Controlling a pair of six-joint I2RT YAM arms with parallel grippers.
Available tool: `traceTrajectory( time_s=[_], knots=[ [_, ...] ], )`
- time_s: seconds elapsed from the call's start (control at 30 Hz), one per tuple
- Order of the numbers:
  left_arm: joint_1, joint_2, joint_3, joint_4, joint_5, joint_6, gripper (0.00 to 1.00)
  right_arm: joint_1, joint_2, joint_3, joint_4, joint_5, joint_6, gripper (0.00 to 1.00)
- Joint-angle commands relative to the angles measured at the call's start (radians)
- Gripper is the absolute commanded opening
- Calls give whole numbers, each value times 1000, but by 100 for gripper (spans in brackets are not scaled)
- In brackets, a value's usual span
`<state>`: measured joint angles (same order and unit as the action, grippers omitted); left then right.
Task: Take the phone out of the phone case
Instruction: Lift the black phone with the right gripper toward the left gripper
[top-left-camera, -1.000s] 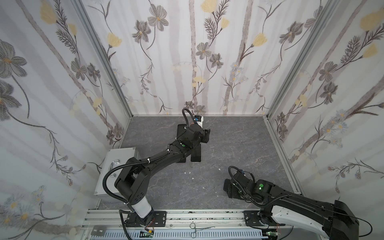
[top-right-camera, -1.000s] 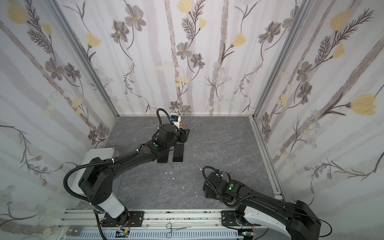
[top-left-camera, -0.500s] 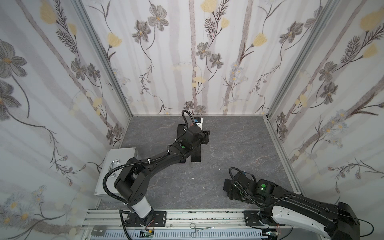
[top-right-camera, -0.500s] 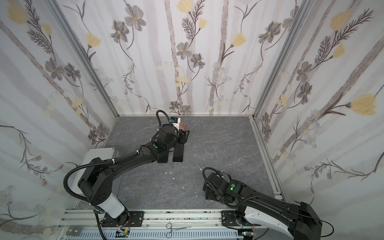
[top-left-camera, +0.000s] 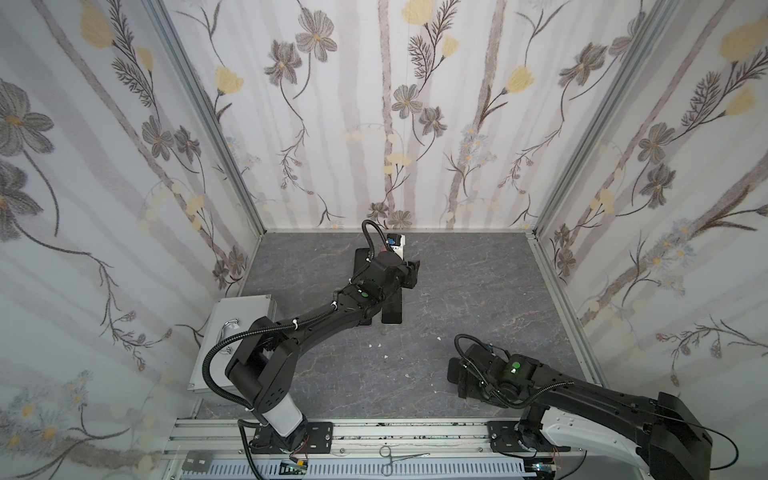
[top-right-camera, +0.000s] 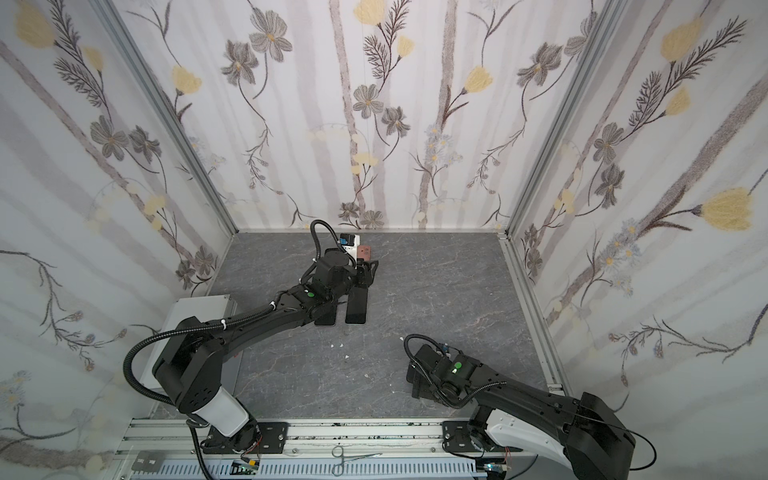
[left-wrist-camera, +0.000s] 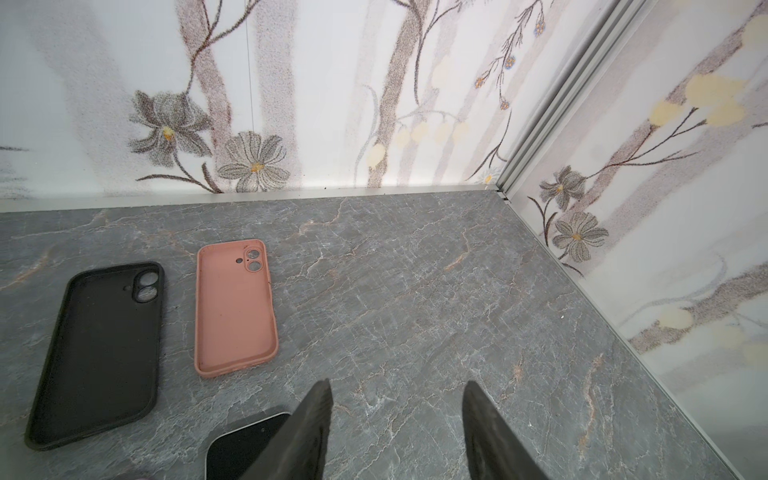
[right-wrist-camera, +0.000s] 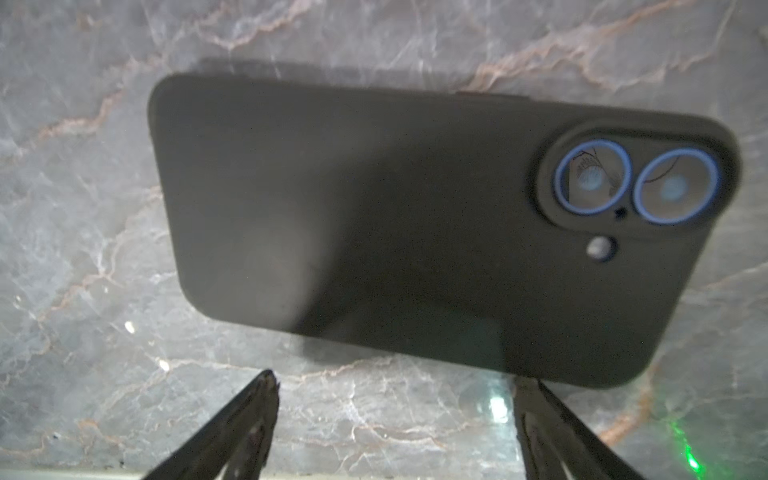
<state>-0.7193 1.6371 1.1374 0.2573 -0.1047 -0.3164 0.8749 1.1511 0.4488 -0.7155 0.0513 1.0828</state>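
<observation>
The bare phone (left-wrist-camera: 232, 453) runs off the left wrist view; the cased phone (right-wrist-camera: 374, 216) is blurred.

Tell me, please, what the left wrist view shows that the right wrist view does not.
Only the left wrist view: an empty pink case and an empty black case side by side, a bare phone partly behind a finger, and the flowered wall. Only the right wrist view: a cased phone, black back and lenses up. Both: the grey marbled tabletop and an open, empty gripper: left gripper there, right gripper here.
</observation>
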Motion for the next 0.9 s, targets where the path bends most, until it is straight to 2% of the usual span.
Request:
traceTrajectory(
  time_s=[0.0, 0.1, 0.27, 0.37, 0.63, 0.87],
  knots=[
    [0, -18, -8, 41, -21, 14, 53, -93, 1, 4, 95, 54, -61, 94],
    [0, -28, -20, 41, -22, 14, 53, -183, 23, -2, 208, 30, -121, 99],
    [4, -59, -46, 40, -33, 12, 54, -312, 129, 30, 363, -24, -210, 100],
    [7, -76, -62, 35, -28, 7, 54, -354, 223, 99, 399, -25, -248, 100],
    [22, -118, -98, 26, -28, -16, 55, -357, 490, 296, 330, 60, -306, 100],
    [33, -164, -150, 26, -34, -27, 55, -323, 617, 457, 186, 159, -367, 99]
  ],
)
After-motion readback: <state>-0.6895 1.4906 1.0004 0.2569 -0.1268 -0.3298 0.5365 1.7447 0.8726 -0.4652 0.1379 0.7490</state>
